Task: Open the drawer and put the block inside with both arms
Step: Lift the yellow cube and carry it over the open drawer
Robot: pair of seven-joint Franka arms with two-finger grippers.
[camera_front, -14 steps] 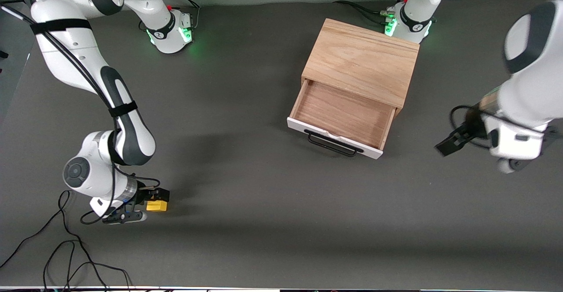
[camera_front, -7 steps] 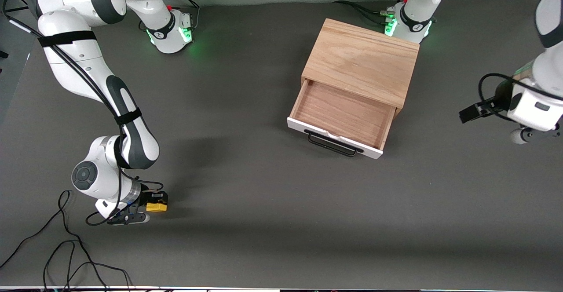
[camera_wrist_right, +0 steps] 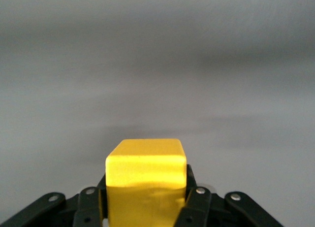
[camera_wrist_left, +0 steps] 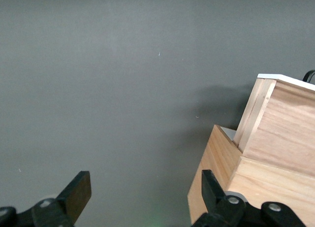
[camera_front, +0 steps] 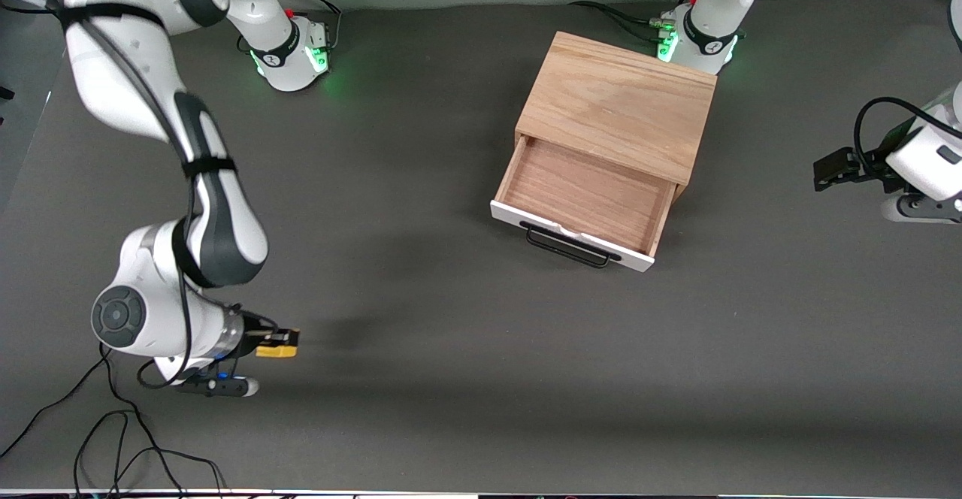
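Right gripper (camera_front: 282,344): held over the table (camera_front: 421,379) toward the right arm's end, well apart from the cabinet; its jaws are clamped on the block
Block (camera_front: 276,349): a small yellow cube, gripped between the right gripper's fingers (camera_wrist_right: 197,200); in the right wrist view the block (camera_wrist_right: 146,180) is seen pressed by a finger on each side, its top face bare above them
Left gripper (camera_front: 830,171): held over the table at the left arm's end, beside the cabinet and apart from it; in the left wrist view its jaws are spread wide, with nothing but grey tabletop between the two fingertips (camera_wrist_left: 78,193)
Drawer (camera_front: 586,200): pulled out of the cabinet toward the front camera; its light wood floor is exposed and bare, and its white front with the black wire handle (camera_front: 567,246) faces the front camera
Cabinet (camera_front: 620,104): a light wooden box, set just in front of the left arm's base (camera_front: 695,40); one corner is seen past the left gripper's fingers in the left wrist view
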